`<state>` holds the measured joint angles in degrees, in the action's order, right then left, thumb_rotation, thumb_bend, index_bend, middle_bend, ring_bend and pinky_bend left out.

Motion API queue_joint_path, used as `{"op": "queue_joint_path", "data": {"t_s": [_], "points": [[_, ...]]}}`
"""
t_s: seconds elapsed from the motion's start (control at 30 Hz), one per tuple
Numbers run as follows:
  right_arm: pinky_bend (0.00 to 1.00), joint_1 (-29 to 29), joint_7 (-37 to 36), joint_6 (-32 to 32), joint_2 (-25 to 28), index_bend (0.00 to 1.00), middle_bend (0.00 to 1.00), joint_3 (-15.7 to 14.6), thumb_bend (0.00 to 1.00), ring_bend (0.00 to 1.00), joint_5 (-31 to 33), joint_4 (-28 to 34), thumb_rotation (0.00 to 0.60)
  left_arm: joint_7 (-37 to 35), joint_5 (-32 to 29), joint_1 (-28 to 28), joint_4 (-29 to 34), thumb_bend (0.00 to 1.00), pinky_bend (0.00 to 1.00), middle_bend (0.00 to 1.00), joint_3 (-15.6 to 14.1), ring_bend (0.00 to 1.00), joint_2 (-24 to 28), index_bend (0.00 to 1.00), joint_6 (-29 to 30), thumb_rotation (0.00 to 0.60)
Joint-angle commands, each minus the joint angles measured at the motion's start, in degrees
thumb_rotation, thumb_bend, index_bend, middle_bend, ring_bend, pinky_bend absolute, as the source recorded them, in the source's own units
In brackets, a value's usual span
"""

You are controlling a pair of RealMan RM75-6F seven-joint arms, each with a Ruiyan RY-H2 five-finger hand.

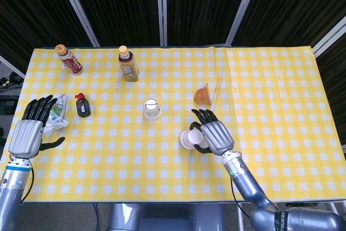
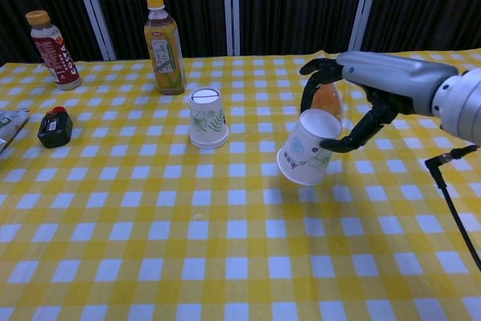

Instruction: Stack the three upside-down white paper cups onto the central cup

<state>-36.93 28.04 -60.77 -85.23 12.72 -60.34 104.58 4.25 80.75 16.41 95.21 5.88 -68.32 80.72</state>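
One paper cup (image 2: pixel 306 157) is held by the right hand (image 1: pixel 212 136), lifted off the worktop (image 1: pixel 281 79) and tilted, base uppermost. The central cup (image 2: pixel 207 117) stands upside down to the hand's left and further back, with bare cloth between them. The left hand (image 1: pixel 31 128) hovers open, well apart, near a snack packet (image 1: pixel 58 117).

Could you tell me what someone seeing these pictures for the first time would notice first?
Most likely the right hand, right of centre over the yellow checked table, holding a tilted white paper cup upside down in the air. Next comes the central cup, standing upside down mid-table to its left. The left hand hangs at the table's left edge, holding nothing.
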Motion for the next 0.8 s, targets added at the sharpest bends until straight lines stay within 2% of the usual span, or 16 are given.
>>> {"op": "queue_joint_path", "data": {"t_s": [0.03, 0.37, 0.6, 0.8], "points": [[0.01, -2.35, 1.02, 1.12, -3.31, 0.49, 0.05, 0.77, 0.25, 0.0, 1.85, -2.57, 0.6, -0.14, -0.27, 0.0, -0.13, 0.1, 0.0, 0.0, 0.21, 0.0, 0.01, 0.0, -0.19, 0.6], [0.01, -5.59, 0.32, 1.01, -8.71, 0.48, 0.05, 2.1, 0.24, 0.0, 3.28, -7.51, 0.6, -0.77, -1.0, -0.07, -0.55, 0.1, 0.0, 0.0, 0.86, 0.0, 0.12, 0.0, -0.87, 0.6], [0.01, -6.7, 0.0, 0.68, -11.0, 0.48, 0.05, 1.81, 0.24, 0.0, 3.56, -9.57, 0.6, -0.93, -1.19, -0.12, -0.65, 0.1, 0.0, 0.0, 1.11, 0.0, 0.15, 0.0, -1.15, 0.6], [0.0, -6.95, 1.18, -0.22, -11.44, 0.38, 0.0, 1.15, 0.17, 0.0, 3.53, -10.13, 0.6, -0.96, -1.23, -0.19, -0.6, 0.1, 0.0, 0.0, 1.17, 0.0, 0.22, 0.0, -1.3, 0.6]]}}
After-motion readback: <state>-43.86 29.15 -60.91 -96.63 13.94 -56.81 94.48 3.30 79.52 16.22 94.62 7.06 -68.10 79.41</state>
